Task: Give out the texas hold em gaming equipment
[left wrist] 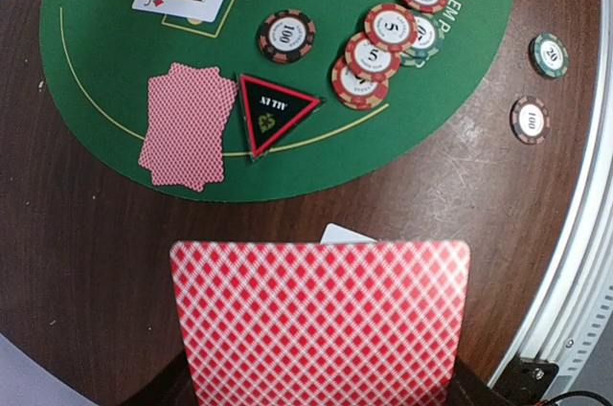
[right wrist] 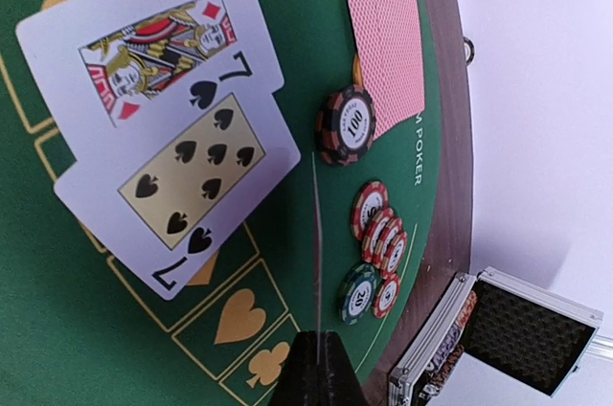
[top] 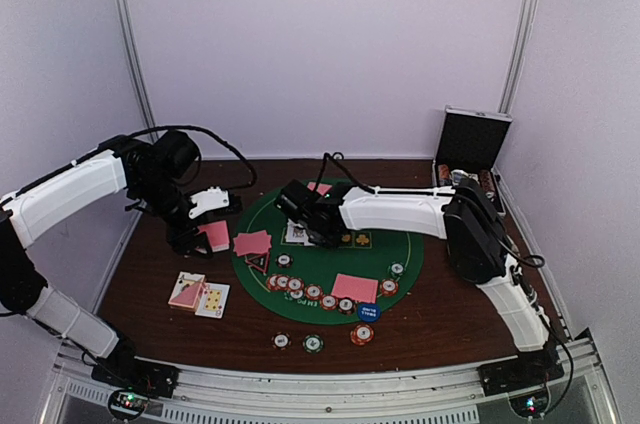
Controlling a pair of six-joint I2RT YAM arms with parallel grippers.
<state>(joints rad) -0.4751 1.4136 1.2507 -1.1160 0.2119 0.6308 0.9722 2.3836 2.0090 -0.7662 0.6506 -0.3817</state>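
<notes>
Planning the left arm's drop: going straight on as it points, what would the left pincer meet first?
Likely the bare brown wooden tabletop, just short of the round green felt mat; depth is unclear.

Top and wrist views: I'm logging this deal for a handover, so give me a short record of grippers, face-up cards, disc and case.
left gripper: shut on red-backed card
right gripper: shut on edge-on card
face-up on mat: jack of diamonds, seven of spades
dealer disc: at mat's near edge
case: open, far right corner
</notes>
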